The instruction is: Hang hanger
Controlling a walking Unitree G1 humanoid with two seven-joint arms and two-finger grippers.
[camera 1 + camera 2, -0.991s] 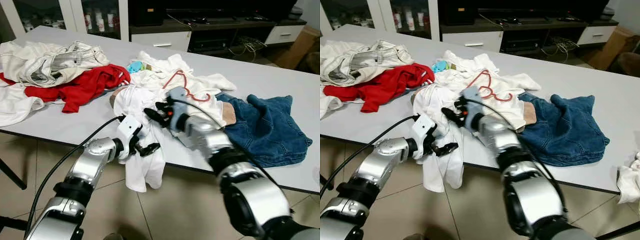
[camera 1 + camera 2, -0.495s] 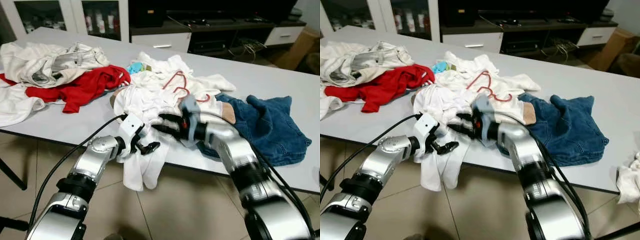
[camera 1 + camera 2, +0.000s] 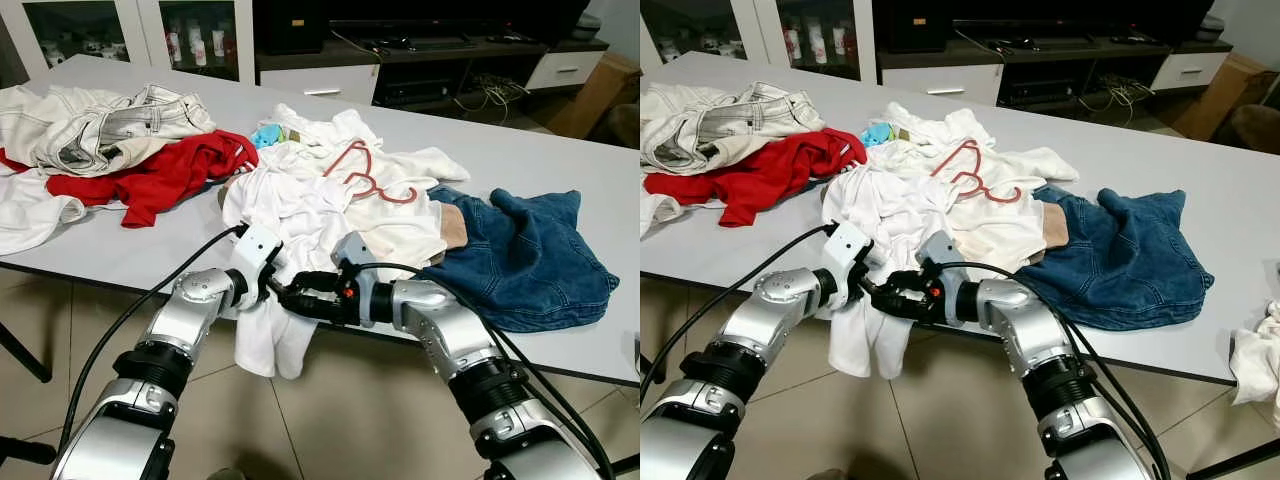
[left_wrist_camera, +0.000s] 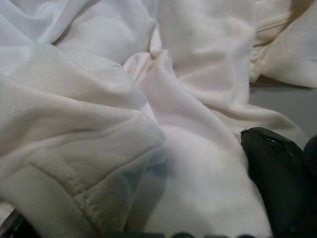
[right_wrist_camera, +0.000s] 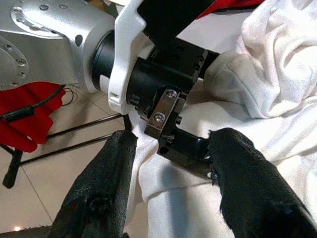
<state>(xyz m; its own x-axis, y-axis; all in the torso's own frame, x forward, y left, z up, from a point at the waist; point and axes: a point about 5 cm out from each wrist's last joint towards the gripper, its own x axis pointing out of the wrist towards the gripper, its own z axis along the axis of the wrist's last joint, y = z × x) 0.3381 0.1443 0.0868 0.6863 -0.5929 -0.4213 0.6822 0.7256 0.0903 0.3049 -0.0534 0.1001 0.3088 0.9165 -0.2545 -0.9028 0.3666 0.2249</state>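
My left tool (image 3: 280, 290) is at the near edge of the surface (image 3: 560, 170), open over the white garment (image 3: 275, 215) where the cloth spills over the edge and hangs toward the tiled floor (image 3: 350, 420). In the left wrist view, folds of that white cloth lie a little way in front of the lens, with one black finger (image 4: 280, 178) visible beside them.

My right tool (image 3: 300, 300) is just beside the left tool, pointing at it along the surface edge. In the right wrist view its two padded fingers (image 5: 106, 183) stand spread apart, open, one on each side of the left tool's black finger mount, with the white cloth between and beneath them. The fingers hold nothing.

The red hanger (image 3: 365, 180) lies flat on top of the pile of white clothing near the middle of the surface, beyond both tools and touched by neither. Its hook end rests toward the blue denim garment (image 3: 530, 255), which lies crumpled on the surface on my right side.

On my left side of the surface lie a red garment (image 3: 165, 175) and, beyond it, a heap of pale clothing (image 3: 100, 125). A small turquoise item (image 3: 268, 134) sits at the far edge of the white pile. A dark cabinet (image 3: 420, 50) stands behind the surface.
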